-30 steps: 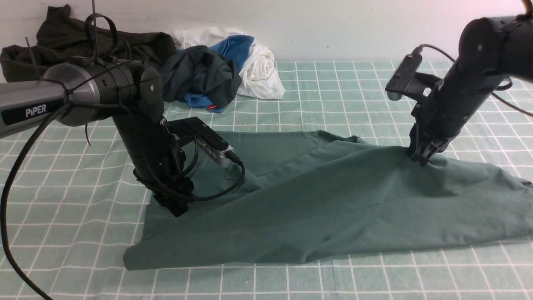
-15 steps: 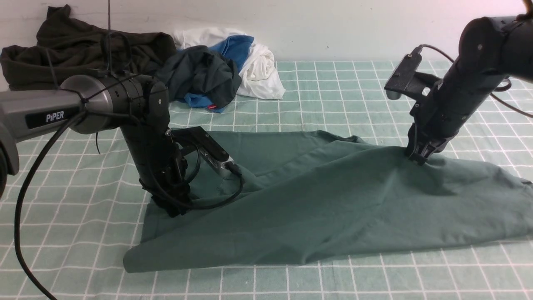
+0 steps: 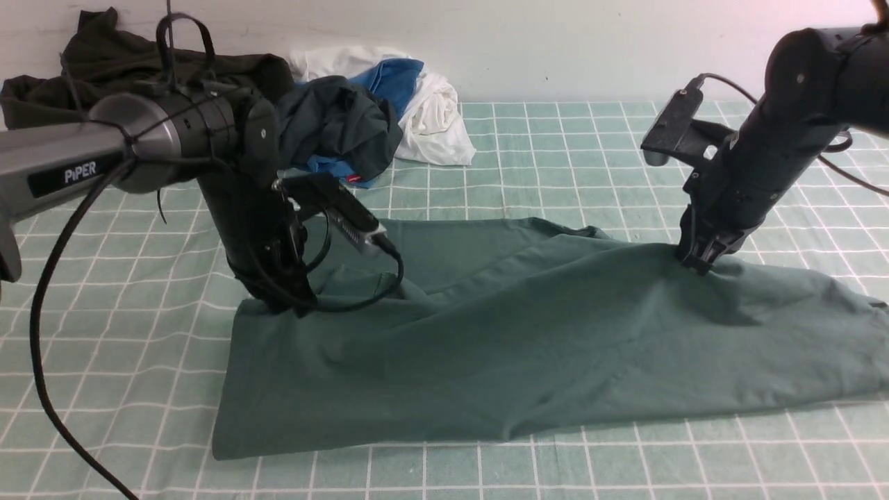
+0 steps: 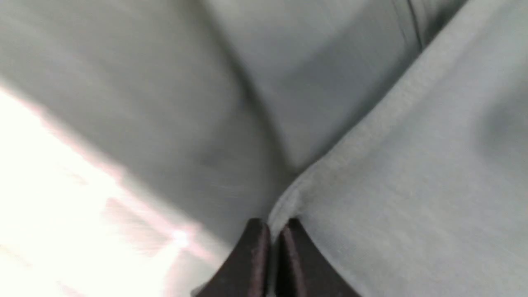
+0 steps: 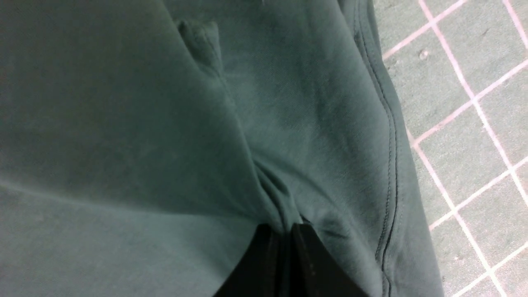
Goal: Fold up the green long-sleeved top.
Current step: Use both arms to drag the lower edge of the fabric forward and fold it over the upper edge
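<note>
Since the earlier frame, our left gripper has closed and shifted a little, and the edge of the green long-sleeved top beneath it has come with it, so that the near part of the fabric shows as a smooth sheet. Taking the front view as a clock face, we have that gripper at about nine o'clock, its claw closed on a pinched fold of the top; the left wrist view shows the fold running up between the fingertips. Our right gripper, at roughly three o'clock, is likewise closed on a gathered ridge of the same garment. The top spreads across the middle of the checked cloth, from eight o'clock round to beyond four, with one layer lying flat behind the raised ridge and its upper edge near twelve. In the right wrist view we can follow a stitched double seam along the fabric beside the bare grid lines. At ten o'clock we see a very dark garment behind our left arm, and just beside it, towards eleven, a bundled dark grey cloth, with blue fabric and white fabric against it.
</note>
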`<state>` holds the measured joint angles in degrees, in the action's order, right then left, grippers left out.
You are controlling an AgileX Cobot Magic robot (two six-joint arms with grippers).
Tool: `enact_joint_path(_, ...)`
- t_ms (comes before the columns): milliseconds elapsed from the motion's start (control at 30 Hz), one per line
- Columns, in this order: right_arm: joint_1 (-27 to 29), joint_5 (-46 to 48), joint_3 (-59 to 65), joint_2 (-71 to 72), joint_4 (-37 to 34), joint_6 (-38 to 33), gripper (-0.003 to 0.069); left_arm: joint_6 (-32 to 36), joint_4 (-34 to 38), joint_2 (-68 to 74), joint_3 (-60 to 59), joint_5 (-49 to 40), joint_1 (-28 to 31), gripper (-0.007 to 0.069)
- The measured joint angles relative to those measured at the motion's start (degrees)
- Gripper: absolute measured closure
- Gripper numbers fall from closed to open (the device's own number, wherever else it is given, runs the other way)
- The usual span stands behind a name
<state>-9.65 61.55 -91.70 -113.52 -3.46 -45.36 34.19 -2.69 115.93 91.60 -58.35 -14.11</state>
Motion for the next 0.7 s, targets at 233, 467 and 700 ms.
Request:
enact_joint_path(233,0.0,-2.42,-0.05,0.0,3.93,0.89,0.0648,-3.13,-3.94,-0.22,10.27,-0.58,0.0,0.0618)
enact_joint_path(467,0.1,-10.41,-0.05,-0.04,4.96,1.13,0.0648,-7.71,-4.92,5.47,18.56,-0.04,1.23,0.0618)
enact_joint_path(700,1.92,-17.42,-0.05,-2.86,3.98,2.22,0.0648,-9.04,-4.81,12.0,20.62,5.15,2.56,0.0618)
